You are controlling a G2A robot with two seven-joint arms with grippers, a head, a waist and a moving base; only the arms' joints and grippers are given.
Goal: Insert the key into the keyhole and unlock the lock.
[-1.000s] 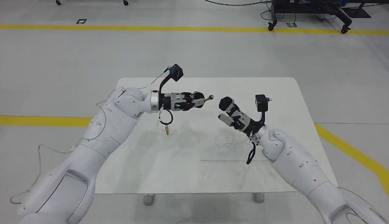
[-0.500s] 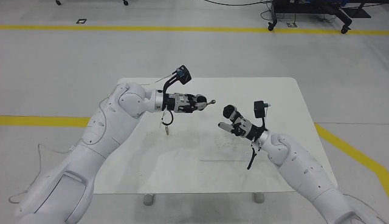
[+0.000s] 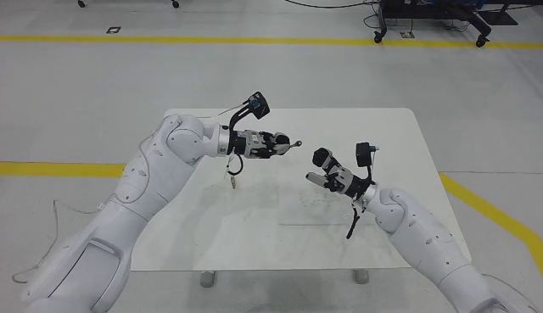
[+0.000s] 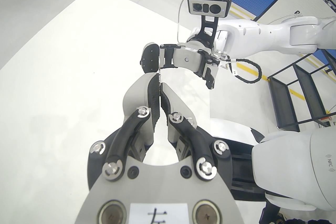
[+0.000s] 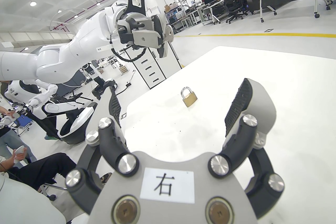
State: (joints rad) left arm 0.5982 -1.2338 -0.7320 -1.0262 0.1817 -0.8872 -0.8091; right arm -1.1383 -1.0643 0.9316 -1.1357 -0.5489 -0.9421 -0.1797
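Table top of white colour, rectangular with rounded corners (image 3: 386,131), carries the work. Above its middle the left gripper (image 3: 284,145) hangs in the air. Its two black ribbed pads (image 4: 155,95) are pressed together on the small silver metal key (image 5: 169,33). The round head of the key sticks out past the fingertips.

The right gripper (image 3: 316,168) faces it from near, not touching, with its jaws spread wide and nothing between them. The small brass padlock with a silver shackle (image 5: 189,99) stands upright on the table in front of the open right gripper. It is lower than the key and touches neither gripper.

A small white label (image 5: 168,187) with one black printed character sits on the base of the right gripper. The left gripper's base has the same kind, cut off by the frame edge.

From the left wrist the key appears edge-on, as a thin strip between the pads, which hide the rest of it. The keyhole of the padlock is too small to tell.

Compared with one second ago, both grippers stand a little nearer to the robot's side of the table. Over the last half second they hardly shifted.
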